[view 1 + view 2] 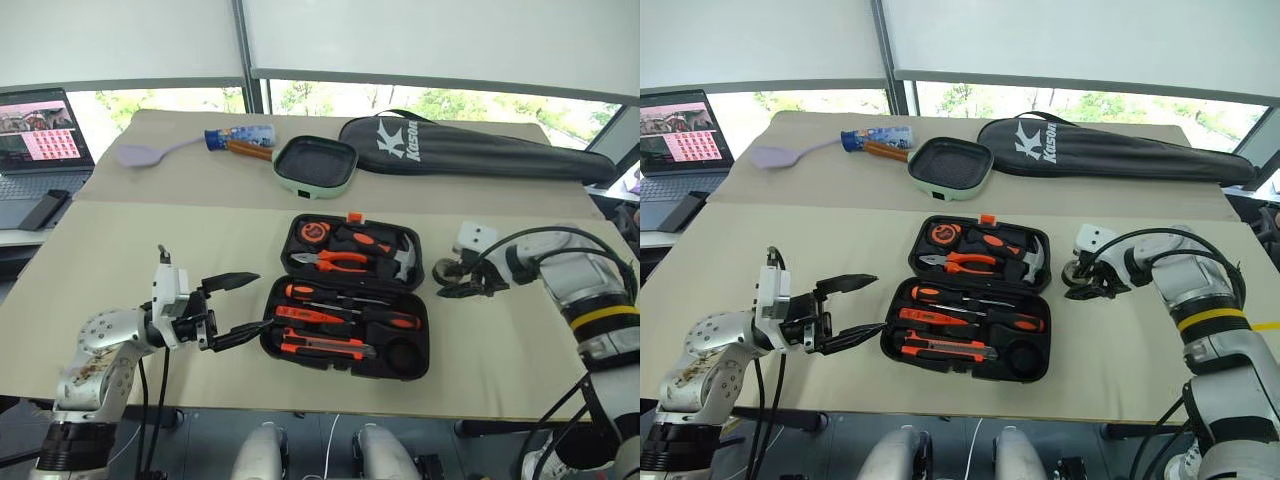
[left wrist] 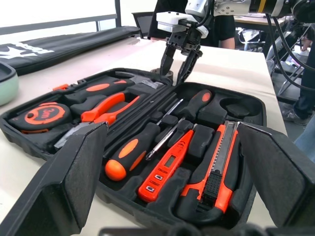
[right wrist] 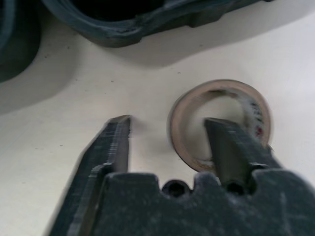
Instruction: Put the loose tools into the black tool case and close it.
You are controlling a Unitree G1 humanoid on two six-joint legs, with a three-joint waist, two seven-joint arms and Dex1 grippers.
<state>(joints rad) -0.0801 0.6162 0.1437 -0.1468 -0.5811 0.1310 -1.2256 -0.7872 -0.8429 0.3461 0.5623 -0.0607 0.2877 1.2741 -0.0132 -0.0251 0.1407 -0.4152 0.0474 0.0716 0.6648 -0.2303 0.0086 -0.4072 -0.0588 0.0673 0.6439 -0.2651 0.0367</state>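
The black tool case (image 1: pixel 427 335) lies open in the middle of the table. Its near half holds two screwdrivers (image 1: pixel 340 296) (image 2: pixel 197 103), the orange tester (image 2: pixel 165 164) and the utility knife (image 1: pixel 325 346), and a round recess at its right end is bare. The small tape roll (image 3: pixel 256 105) lies flat on the table just right of the case. My right gripper (image 1: pixel 447 286) points down over it, open, with one finger inside the ring and the other outside, apart from its wall. My left gripper (image 1: pixel 262 300) is level at the case's left edge, open and holding nothing.
Pliers (image 1: pixel 340 261), a hammer (image 1: pixel 404 256) and a tape measure (image 1: pixel 313 232) sit in the case's far half. Behind it are a green pan (image 1: pixel 315 165), a long black bag (image 1: pixel 470 148), a spatula (image 1: pixel 140 154) and a bottle (image 1: pixel 240 137). A laptop (image 1: pixel 40 130) stands far left.
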